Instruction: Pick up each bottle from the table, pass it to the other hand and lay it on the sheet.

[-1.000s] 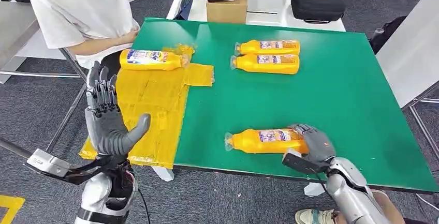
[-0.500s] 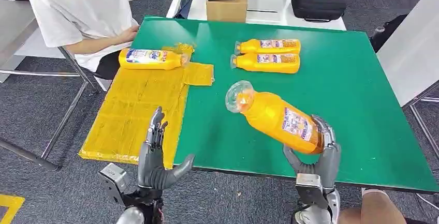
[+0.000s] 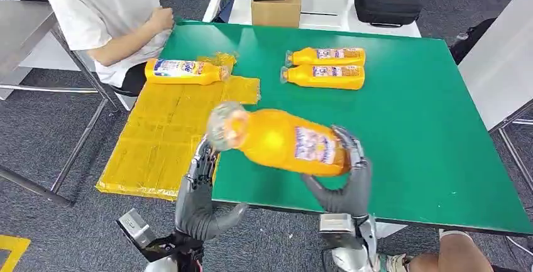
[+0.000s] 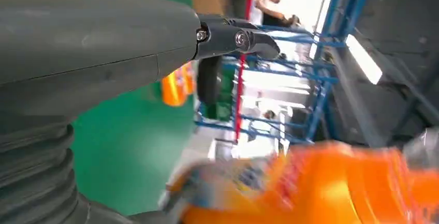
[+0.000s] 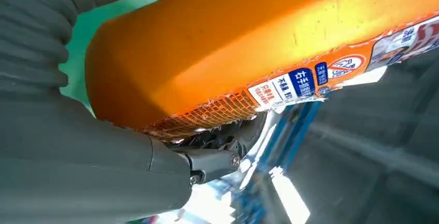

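Right now your right hand (image 3: 344, 184) grips the orange bottle (image 3: 283, 141) by its base, holding it in the air above the green table's (image 3: 415, 121) near edge, cap end toward the yellow sheet (image 3: 163, 134). Your left hand (image 3: 198, 196) waits just beside the cap, fingers spread and empty.

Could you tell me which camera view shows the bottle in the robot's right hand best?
The head view: the whole held bottle shows there, gripped by the right hand. The right wrist view gives its base and label close up; the left wrist view shows it blurred.
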